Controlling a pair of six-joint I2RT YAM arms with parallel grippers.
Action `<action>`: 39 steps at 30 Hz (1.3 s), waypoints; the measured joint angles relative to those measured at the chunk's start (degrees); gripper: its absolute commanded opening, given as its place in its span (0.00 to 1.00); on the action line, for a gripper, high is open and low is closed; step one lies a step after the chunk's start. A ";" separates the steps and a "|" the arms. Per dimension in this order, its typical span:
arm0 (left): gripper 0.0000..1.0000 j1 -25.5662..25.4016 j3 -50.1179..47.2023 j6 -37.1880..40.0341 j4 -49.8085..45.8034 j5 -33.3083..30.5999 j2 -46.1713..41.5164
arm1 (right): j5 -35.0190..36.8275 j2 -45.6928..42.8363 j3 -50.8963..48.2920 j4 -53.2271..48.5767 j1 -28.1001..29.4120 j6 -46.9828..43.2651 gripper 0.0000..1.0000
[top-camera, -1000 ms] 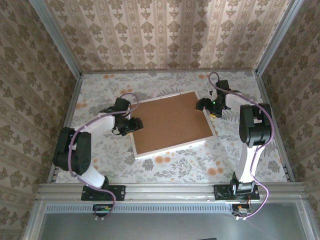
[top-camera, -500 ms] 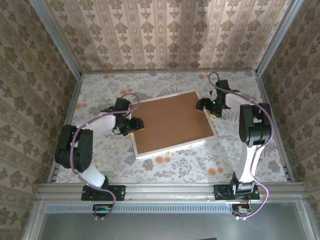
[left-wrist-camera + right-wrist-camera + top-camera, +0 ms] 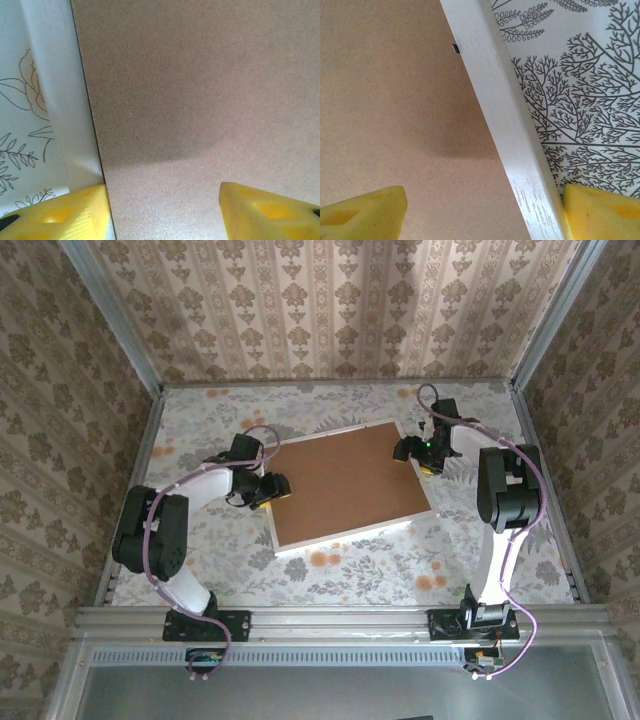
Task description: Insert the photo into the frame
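Floral-patterned table (image 3: 350, 575) carries everything. Large thin-edged white rectangular frame (image 3: 345, 537) lies flat at table centre, back side up. Long axis runs left–right, turned slightly, right end farther from arm bases. Rim painted white, faint grain visible in right wrist view. Plain brown backing board (image 3: 345, 485) fills frame's back, matte, finely speckled. Left pincer (image 3: 272, 488) at frame's left edge, released, yellow fingers (image 3: 260, 212) spread, one by rim, other over board. Right pincer (image 3: 410, 450) near frame's far right corner, released, fingers astride rim.
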 measured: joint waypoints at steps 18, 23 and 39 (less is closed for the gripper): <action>0.59 -1.57 1.99 -3.28 -2.21 -2.62 1.07 | 0.50 -2.56 -5.18 6.88 0.22 4.50 0.77; 0.59 -2.84 1.99 -3.65 -2.27 -4.85 1.07 | 1.36 -2.99 -5.95 8.02 0.55 6.08 0.77; 0.58 -7.34 2.36 -5.09 -2.78 -13.03 1.05 | 3.89 -4.92 -9.68 13.14 1.53 9.86 0.76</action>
